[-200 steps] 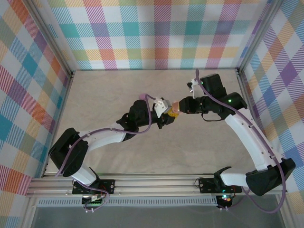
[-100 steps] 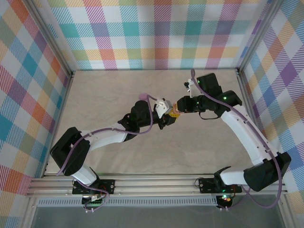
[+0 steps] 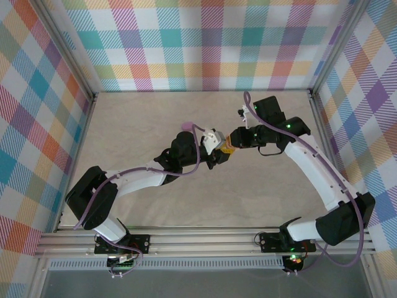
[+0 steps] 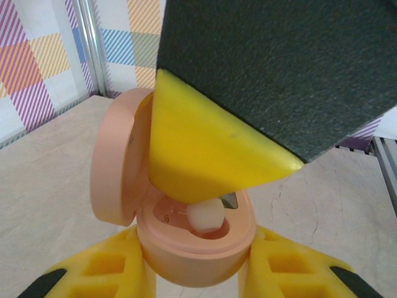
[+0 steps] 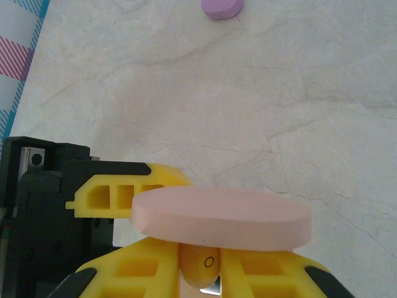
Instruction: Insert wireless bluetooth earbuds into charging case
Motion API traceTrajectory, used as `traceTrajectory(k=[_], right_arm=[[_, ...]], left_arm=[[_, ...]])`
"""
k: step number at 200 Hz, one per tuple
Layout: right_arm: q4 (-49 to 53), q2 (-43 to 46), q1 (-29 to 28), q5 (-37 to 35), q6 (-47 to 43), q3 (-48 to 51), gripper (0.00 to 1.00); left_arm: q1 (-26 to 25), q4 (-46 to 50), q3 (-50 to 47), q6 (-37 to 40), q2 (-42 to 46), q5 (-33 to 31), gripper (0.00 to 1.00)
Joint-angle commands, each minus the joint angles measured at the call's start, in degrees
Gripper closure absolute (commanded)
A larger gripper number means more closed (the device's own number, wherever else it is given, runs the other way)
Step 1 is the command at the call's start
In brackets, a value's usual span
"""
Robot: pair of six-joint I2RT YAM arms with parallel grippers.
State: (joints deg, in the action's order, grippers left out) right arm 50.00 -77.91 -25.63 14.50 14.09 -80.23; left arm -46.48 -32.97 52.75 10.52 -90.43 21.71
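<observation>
Clamping the peach-pink round plastic charging case (image 4: 193, 251), left gripper (image 4: 195, 273) holds it upright, hinged lid (image 4: 111, 167) open at 9 o'clock. Right gripper (image 5: 200, 270) pinches pale rounded earbud (image 4: 206, 217), entering from 12 o'clock, tip at socket.

Beige marbled table (image 3: 260, 198), plaid cloth walls (image 3: 211, 43), aluminium frame posts (image 3: 68, 56)

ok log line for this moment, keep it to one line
left gripper: shut on open charging case | right gripper: shut on earbud, at case cavity | purple puck: on table, apart
</observation>
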Motion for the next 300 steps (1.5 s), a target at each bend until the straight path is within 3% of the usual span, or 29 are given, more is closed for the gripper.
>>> traceTrajectory(k=[1, 89, 180, 222, 300], right_arm=[[0.4, -0.8, 0.0, 1.1, -0.9, 0.5, 0.79], [1.4, -0.8, 0.0, 2.3, -1.1, 0.0, 0.66], [4.8, 1.3, 1.3, 3.9, -1.6, -7.3, 0.65], [4.0, 0.9, 3.0, 8.5, -1.0, -11.4, 0.61], [5.2, -8.4, 3.2, 11.4, -1.6, -14.4, 0.6]], left_arm=[[-1.0, -2.3, 1.3, -0.1, 0.8, -0.1, 0.84], [-1.0, -2.1, 1.8, -0.3, -0.2, -0.4, 0.84], [-1.0, -3.4, -1.1, 0.0, 1.4, -2.5, 0.85], [-1.0, -3.8, -4.0, 0.2, 3.6, -3.7, 0.85], [-1.1, 0.0, -7.1, 3.7, 10.6, -4.6, 0.85]])
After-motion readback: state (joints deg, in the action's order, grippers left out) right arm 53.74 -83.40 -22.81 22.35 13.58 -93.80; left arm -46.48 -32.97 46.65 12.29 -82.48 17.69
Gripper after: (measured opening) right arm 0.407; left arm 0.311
